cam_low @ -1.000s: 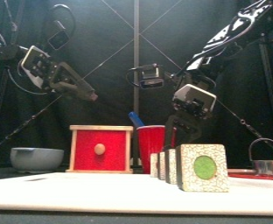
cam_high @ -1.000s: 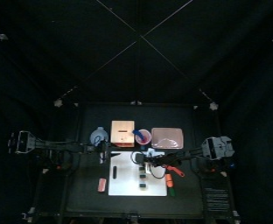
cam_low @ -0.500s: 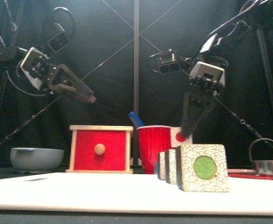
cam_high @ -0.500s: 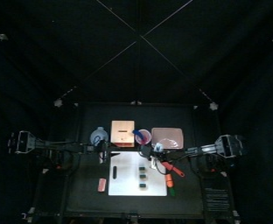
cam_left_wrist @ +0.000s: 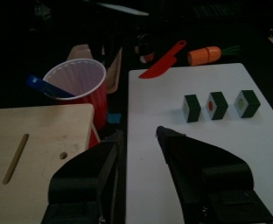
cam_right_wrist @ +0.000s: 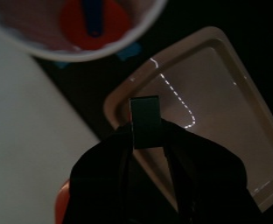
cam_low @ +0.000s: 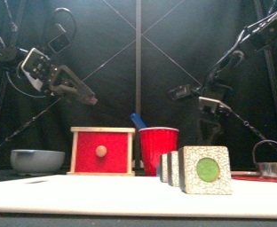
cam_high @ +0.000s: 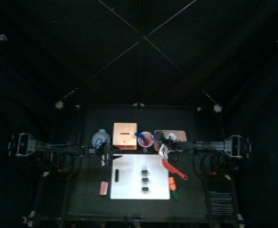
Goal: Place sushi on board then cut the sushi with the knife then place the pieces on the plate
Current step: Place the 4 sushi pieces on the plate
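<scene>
Right gripper (cam_right_wrist: 143, 112), clenched on a sushi piece, hangs over the pink tray (cam_right_wrist: 215, 101) behind the white cutting board (cam_left_wrist: 220, 162). Three sushi pieces (cam_left_wrist: 217, 105) stand apart on the board, with the red knife (cam_left_wrist: 163, 63) beside it. Cutting looks done; next the gripper must lower its piece into the tray and let go. Left gripper (cam_left_wrist: 136, 140) gapes at the board's left edge.

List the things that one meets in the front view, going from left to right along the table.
blue-grey bowl → wooden box with its red drawer front → red cup → sushi pieces → metal cutter
</scene>
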